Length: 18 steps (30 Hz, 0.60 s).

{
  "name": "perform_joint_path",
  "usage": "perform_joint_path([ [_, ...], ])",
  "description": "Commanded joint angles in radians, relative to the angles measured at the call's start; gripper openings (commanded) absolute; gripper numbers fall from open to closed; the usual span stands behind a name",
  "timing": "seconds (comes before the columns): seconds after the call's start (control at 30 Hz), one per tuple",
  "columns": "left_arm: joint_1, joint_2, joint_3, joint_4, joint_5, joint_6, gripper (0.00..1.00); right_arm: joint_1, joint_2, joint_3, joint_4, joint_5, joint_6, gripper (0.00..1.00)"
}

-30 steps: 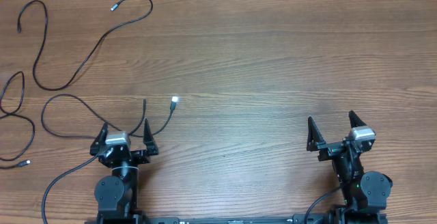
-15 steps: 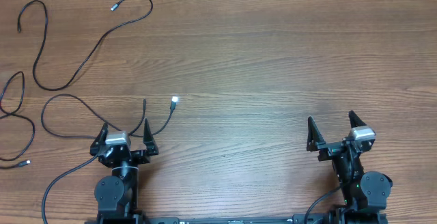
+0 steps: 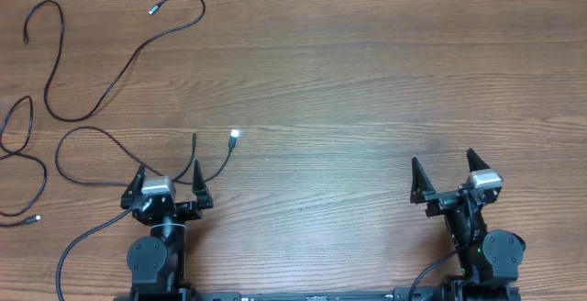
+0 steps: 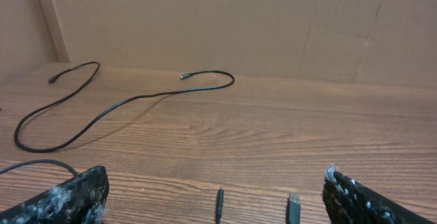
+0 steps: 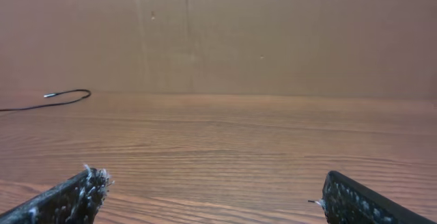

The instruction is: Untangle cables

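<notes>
Field notes for you, operator. The table (image 3: 367, 90) is bare wood, with a cardboard wall (image 4: 205, 19) behind it, and nothing stands between either arm and the work. All the cables (image 3: 92, 128) lie on the left half. The long cable (image 4: 136, 99) snakes across the far left corner in an S, lying flat and well apart from both arms. A second cable (image 3: 35, 218) loops along the left edge with a small pale plug at its near end. A third strand bows out in an arc just left of the left gripper (image 3: 168, 174) and runs in toward it. The left gripper stands spread wide and has hold of nothing. Two cable ends, a dark tip (image 3: 194, 138) and a bright plug (image 3: 234, 136), lie on the wood just ahead of its fingers. The right gripper (image 3: 442, 165) is likewise wide open and empty, well apart from every cable. From overhead you get the whole layout. The left wrist view adds that both tips lie flat well below the fingers, touching neither. The right wrist view catches only one distant plug end at its far left edge.
</notes>
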State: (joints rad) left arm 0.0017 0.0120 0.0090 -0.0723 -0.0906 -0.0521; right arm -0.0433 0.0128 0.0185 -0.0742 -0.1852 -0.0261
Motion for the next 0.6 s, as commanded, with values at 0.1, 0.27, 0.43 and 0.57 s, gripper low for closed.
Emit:
perform_joint_path([
  [0.1,0.005,-0.008,-0.004,0.001,-0.002,-0.007,1.0,0.006,-0.01,-0.01,-0.003,0.056,0.003,1.0],
  [0.27,0.005,-0.008,-0.004,0.001,-0.002,-0.007,1.0,0.02,-0.01,-0.01,-0.009,0.098,0.003,1.0],
  [0.43,0.005,-0.008,-0.004,0.001,-0.002,-0.007,1.0,0.027,-0.01,-0.01,-0.01,0.123,0.002,1.0],
  [0.57,0.005,-0.008,-0.004,0.001,-0.002,-0.007,0.99,0.027,-0.01,-0.01,-0.01,0.117,0.002,1.0],
])
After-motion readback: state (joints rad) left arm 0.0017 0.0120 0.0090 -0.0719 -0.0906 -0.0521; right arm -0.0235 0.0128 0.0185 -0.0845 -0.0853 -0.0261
